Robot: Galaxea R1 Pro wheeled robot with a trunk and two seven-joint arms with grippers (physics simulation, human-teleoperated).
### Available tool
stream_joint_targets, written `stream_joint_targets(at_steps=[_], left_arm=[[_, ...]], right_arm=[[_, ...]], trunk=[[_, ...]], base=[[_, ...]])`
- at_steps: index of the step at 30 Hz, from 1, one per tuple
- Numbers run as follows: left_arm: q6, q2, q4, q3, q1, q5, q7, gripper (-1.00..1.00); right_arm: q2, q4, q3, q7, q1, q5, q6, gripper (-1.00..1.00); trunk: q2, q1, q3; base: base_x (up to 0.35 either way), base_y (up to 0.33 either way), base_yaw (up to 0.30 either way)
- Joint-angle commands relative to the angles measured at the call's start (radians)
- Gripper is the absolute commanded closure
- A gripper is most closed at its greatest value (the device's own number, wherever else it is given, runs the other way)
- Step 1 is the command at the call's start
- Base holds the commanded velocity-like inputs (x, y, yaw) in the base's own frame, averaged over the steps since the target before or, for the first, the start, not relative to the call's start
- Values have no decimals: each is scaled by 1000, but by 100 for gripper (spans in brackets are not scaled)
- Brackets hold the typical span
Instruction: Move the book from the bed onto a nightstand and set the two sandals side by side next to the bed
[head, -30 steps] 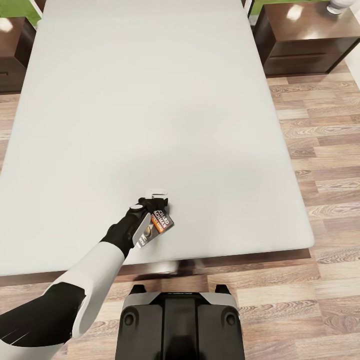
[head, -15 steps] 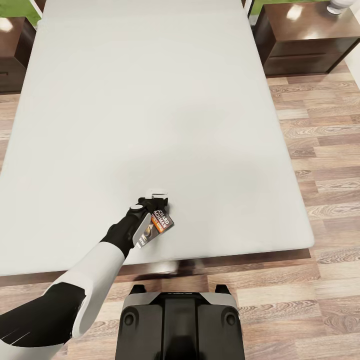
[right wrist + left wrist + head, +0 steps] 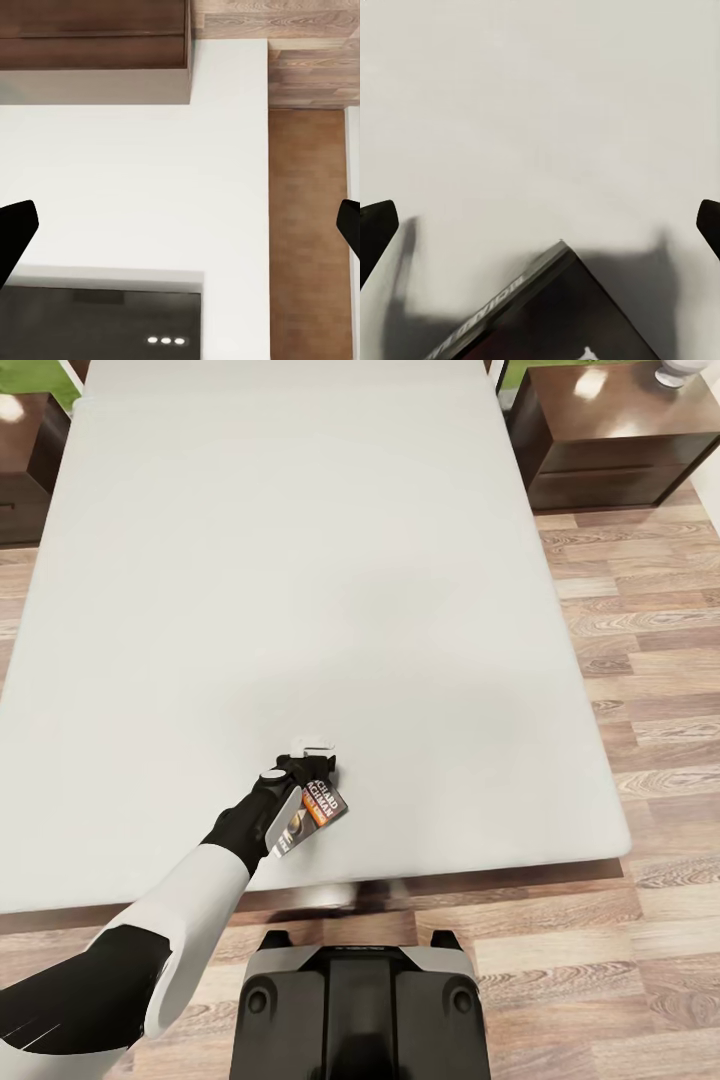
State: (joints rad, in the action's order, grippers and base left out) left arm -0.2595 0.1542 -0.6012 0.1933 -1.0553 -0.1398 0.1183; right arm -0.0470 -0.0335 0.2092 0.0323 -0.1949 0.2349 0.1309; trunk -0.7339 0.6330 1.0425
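Observation:
The book (image 3: 322, 807), dark with an orange band, lies on the pale-grey bed (image 3: 300, 560) close to its foot edge. My left gripper (image 3: 316, 753) hovers right over the book's far end, partly covering it. In the left wrist view the gripper (image 3: 540, 225) is open, its dark fingertips (image 3: 375, 229) spread wide, and a corner of the book (image 3: 562, 307) lies on the mattress between and below them. In the right wrist view my right gripper (image 3: 180, 225) is open with nothing between its fingers. The sandals are out of view.
A dark-brown nightstand (image 3: 610, 445) stands at the bed's far right with a white object (image 3: 676, 372) on top; another nightstand (image 3: 25, 460) is at the far left. Wood-plank floor (image 3: 650, 690) runs along the bed's right side. My base (image 3: 360, 1010) is at the bed's foot.

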Motion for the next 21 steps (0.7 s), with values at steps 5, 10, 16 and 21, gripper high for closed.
stream_joint_targets(at_steps=[5,10,16,21], left_arm=[[-4,-1,-2,6,0,-11,9,-100],[-4,-1,-2,6,0,-11,9,-100],[-4,-1,-2,6,0,-11,9,-100],[-4,-1,-2,6,0,-11,9,-100]], right_arm=[[-1,-2,9,3,0,7,6,-100],[-1,-2,9,3,0,7,6,-100],[-1,-2,9,3,0,7,6,-100],[-1,-2,9,3,0,7,6,-100]], trunk=[[-1,0,1],[-1,0,1],[-1,0,1],[-1,0,1]], base=[[0,0,0],[0,0,0],[0,0,0],[0,0,0]])
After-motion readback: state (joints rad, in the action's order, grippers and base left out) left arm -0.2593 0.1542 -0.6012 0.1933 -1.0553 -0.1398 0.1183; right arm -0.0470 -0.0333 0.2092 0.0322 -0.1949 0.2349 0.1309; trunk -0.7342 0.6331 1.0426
